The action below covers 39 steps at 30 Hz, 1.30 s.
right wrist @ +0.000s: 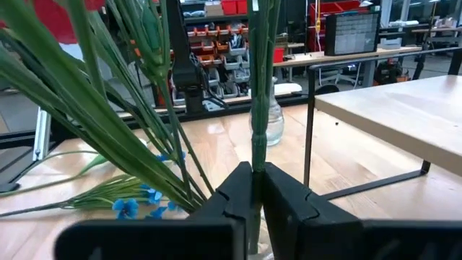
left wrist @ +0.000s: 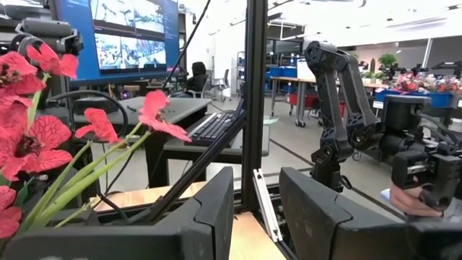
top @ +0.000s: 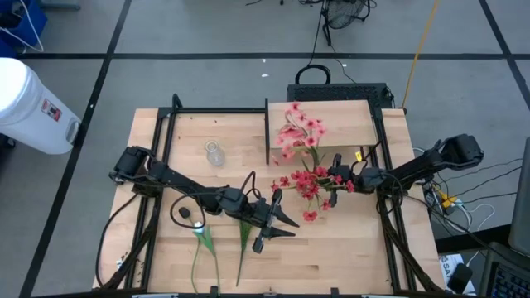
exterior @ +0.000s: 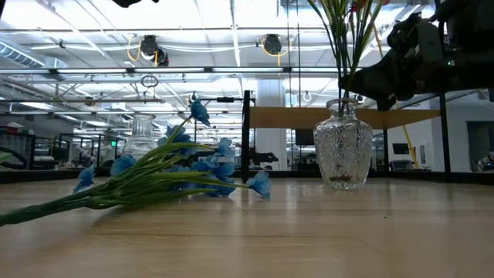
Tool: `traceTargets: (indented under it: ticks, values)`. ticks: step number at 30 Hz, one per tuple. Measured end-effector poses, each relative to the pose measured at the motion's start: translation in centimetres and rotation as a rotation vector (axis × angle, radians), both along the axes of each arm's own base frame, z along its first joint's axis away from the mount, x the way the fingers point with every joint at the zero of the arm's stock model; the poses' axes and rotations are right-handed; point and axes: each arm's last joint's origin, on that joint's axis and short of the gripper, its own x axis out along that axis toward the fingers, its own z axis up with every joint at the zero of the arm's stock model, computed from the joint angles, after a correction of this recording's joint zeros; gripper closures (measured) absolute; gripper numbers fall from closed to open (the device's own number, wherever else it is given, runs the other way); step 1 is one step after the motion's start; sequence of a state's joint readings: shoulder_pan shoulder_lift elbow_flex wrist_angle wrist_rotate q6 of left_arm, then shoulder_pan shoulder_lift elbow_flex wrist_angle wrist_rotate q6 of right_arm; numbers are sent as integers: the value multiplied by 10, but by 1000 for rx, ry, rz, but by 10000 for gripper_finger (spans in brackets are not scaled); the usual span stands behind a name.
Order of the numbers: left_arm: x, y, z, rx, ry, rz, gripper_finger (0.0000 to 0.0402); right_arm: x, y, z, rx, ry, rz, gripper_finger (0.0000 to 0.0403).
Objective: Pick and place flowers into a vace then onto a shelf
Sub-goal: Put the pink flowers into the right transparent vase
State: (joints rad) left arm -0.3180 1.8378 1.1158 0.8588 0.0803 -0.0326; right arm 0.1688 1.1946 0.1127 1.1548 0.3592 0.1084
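Observation:
Red-pink flowers (top: 308,184) stand with their green stalks in a cut-glass vase (exterior: 343,150) on the table, in front of the shelf (top: 323,122). My right gripper (top: 338,176) is at the stalks above the vase, shut on one. A blue-petalled bunch (exterior: 177,170) lies flat on the table, its stalks (top: 243,240) toward the near edge, with a white bud (top: 199,225) beside it. More pink blossoms (top: 294,132) show over the shelf. My left gripper (top: 280,225) is open and empty, above the table just left of the vase. My right gripper pinches one thin green stalk (right wrist: 257,148) between its two fingers (right wrist: 289,198). It comes level from the table's right side, across the stalk. The stalk stands upright and runs down toward the vase.
A small clear glass jar (top: 214,153) stands at the far left of the table, left of the shelf's dark upright panel (top: 267,132). Black frame rails (top: 166,141) run along the table's left and right sides. Bare tabletop lies at the near right (top: 356,257).

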Motion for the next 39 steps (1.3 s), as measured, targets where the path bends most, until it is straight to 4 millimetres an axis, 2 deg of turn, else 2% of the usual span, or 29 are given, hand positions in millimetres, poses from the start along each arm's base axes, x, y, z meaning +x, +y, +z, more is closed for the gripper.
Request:
traceTargets:
  ticks: [11, 16, 23, 30, 34, 39]
  values:
    - [0, 0, 0, -1, 5, -1, 282, 0, 0, 1, 1, -9, -3, 295]
    - [0, 0, -2, -22, 30, -2, 282, 0, 1, 6, -11, -59, -2, 273]
    - [2, 3, -15, -26, 177, 5, 282, -4, 6, 14, -55, -102, 5, 280]
    - [0, -1, -20, 9, 209, 69, 282, -12, 19, 24, -159, -136, 5, 294]
    - [-8, -9, -17, 45, 270, 124, 282, -16, 32, 21, -171, -109, 75, 298]
    - [-26, -24, -10, 61, 345, 319, 282, -22, 47, 21, -189, -107, 120, 298]
